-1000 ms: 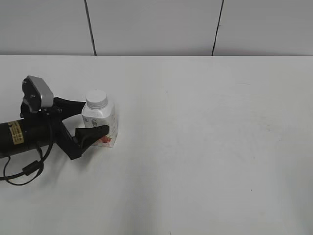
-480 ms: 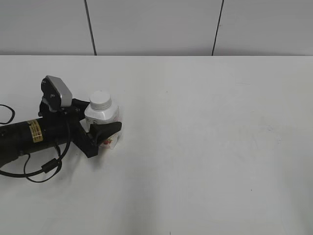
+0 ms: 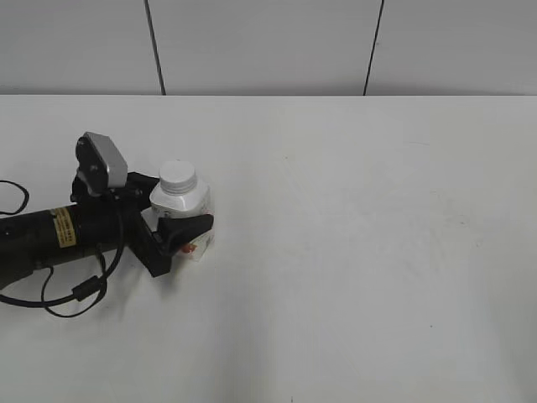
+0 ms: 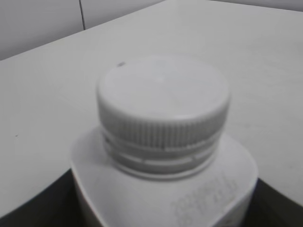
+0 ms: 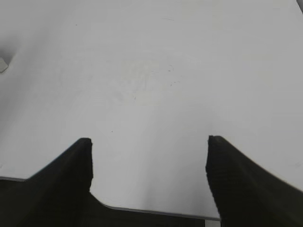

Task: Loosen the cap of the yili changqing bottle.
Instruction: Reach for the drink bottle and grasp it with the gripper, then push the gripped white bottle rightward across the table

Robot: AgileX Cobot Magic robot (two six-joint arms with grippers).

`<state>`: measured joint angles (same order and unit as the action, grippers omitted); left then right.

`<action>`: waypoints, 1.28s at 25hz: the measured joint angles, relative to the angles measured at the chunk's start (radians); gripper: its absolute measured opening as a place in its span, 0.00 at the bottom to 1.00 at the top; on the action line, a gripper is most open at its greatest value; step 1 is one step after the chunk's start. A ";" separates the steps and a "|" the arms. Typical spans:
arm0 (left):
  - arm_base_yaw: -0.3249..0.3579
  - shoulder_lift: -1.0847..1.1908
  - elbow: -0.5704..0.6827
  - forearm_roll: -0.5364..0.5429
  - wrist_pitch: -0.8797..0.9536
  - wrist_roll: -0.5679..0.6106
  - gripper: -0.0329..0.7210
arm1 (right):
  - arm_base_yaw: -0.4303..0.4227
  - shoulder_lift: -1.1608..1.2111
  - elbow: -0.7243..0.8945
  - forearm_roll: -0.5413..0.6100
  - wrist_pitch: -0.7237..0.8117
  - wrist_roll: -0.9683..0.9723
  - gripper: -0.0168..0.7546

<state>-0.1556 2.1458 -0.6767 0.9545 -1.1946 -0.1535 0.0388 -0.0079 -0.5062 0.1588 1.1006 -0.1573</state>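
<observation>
The yili changqing bottle [image 3: 186,220] stands upright at the table's left, white with a pink-red picture low on its side. Its white ribbed cap [image 3: 178,176] sits on the neck. My left gripper [image 3: 179,208] reaches in from the left, one jaw on each side of the bottle's body and pressed against it, below the cap. The left wrist view shows the cap [image 4: 163,101] close up above the sloped shoulders [image 4: 156,194], with dark fingers [image 4: 33,208] at both lower corners. My right gripper [image 5: 149,142] is open and empty above bare table; it does not show in the exterior view.
The white table [image 3: 361,252] stretches to the right of the bottle up to a grey panelled wall [image 3: 268,42]. A cable [image 3: 63,294] loops under the left arm. The right wrist view shows the table's near edge [image 5: 156,211] and a small white piece [image 5: 2,64] at far left.
My left gripper has moved right along the table and its jaws have come in around the bottle's body. The bottle has shifted slightly right.
</observation>
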 joint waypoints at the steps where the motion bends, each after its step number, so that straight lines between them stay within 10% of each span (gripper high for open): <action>1: -0.007 0.000 0.000 0.001 0.000 0.000 0.69 | 0.000 0.000 0.000 0.001 0.000 -0.011 0.78; 20: -0.165 0.000 0.000 -0.004 0.011 0.000 0.69 | 0.055 0.637 -0.370 -0.023 0.018 -0.105 0.78; 32: -0.165 0.000 0.000 -0.002 0.011 0.000 0.68 | 0.313 1.141 -0.670 -0.044 0.110 -0.085 0.69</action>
<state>-0.3210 2.1458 -0.6767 0.9523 -1.1839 -0.1539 0.3522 1.1334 -1.1763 0.1150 1.2108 -0.2422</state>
